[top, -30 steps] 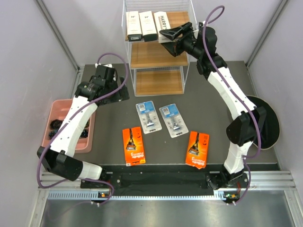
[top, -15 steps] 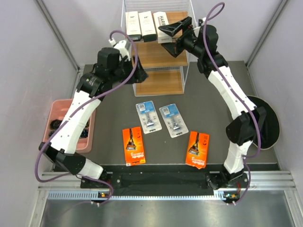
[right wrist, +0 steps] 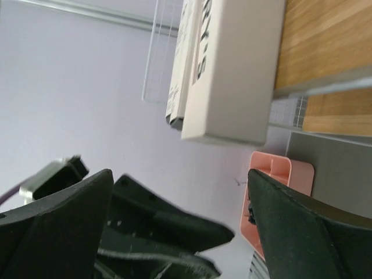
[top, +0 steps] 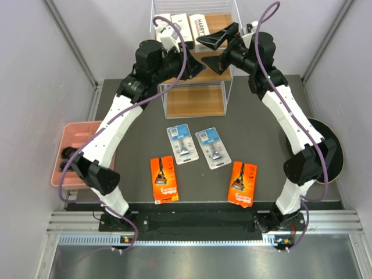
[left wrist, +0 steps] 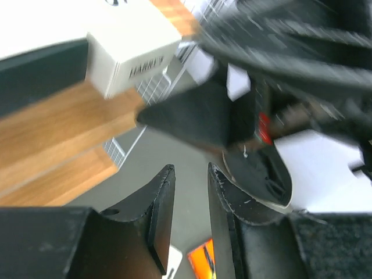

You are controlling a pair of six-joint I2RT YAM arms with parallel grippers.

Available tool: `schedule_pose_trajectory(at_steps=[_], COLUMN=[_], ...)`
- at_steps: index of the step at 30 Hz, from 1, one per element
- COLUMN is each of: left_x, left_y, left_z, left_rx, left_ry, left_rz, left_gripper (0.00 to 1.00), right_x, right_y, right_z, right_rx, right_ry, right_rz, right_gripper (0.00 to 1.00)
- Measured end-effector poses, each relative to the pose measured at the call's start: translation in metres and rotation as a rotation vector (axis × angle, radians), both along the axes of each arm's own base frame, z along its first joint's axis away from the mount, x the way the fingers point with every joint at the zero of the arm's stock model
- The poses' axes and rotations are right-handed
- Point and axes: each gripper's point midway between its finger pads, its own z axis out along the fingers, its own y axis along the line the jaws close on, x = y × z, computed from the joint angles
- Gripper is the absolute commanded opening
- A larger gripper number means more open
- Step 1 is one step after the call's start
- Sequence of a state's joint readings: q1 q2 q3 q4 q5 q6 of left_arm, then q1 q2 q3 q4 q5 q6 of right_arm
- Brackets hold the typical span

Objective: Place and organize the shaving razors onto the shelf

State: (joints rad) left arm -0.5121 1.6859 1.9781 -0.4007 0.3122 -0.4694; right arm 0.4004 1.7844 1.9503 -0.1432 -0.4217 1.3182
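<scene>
1. Nearest the arm bases, we see the left orange card (top: 164, 179) and the right orange card (top: 242, 183) lying flat on the dark table (top: 250, 128), well apart from each other.
2. Just beyond them, we find the left blister pack (top: 182, 143) and the right blister pack (top: 213, 147) flat on the table, side by side and near each other but not touching.
3. Off to the left, a pink compartment tray (top: 70, 135) sits at the table's edge with small dark items in it, partly hidden behind the left arm.
4. Farther back stands the shelf (top: 195, 100), a white wire frame with three wooden tiers.
5. We see the left gripper (top: 195, 68) raised in front of the middle tier. In its wrist view the jaws stand a narrow gap apart and hold nothing.
6. Just beside it, to the right and higher, the right gripper (top: 214, 51) hangs by the top tier's front edge, jaws spread wide and empty.
7. Farthest back, on the top tier, we count the left white box (top: 163, 26), the middle white box (top: 182, 20) and the HARRY'S box (top: 199, 26) lined up side by side. The left arm's purple cable (top: 183, 49) crosses in front of them.
</scene>
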Motion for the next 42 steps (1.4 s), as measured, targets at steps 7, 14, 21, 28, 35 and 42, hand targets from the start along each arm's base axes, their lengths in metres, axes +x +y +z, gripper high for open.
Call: schedule_pose_trajectory(at_steps=[7,14,21,28,35,42], left_x=[0.025,0.035,0.056,0.080,0.090,0.079], left_y=[-0.022,-0.024,-0.010,-0.009,-0.002,-0.010], left_z=[0.004,0.016,0.023,0.002,-0.003,-0.002], left_rx=[-0.066,-0.118,-0.136,-0.118,-0.106,-0.092], left_ry=[-0.008,-0.042,-0.080,-0.057,-0.060,-0.089], left_rz=[-0.025,0.016,0.134,0.200,0.231,0.151], left_gripper=[0.35,0.36,0.36,0.37,0.42,0.66], right_x=[-0.026,-0.037,-0.061,-0.080,-0.094,-0.101], right_y=[-0.014,-0.024,-0.036,-0.052,-0.060,-0.063], right_z=[0.021,0.025,0.033,0.045,0.048,0.048], right_rx=[-0.014,-0.041,-0.062,-0.073,-0.090,-0.108], right_ry=[-0.062,-0.076,-0.096,-0.133,-0.149,-0.157], right_rz=[-0.001,-0.010,-0.003,-0.020,-0.027,-0.027], right_gripper=[0.98,0.98,0.98,0.98,0.98,0.99])
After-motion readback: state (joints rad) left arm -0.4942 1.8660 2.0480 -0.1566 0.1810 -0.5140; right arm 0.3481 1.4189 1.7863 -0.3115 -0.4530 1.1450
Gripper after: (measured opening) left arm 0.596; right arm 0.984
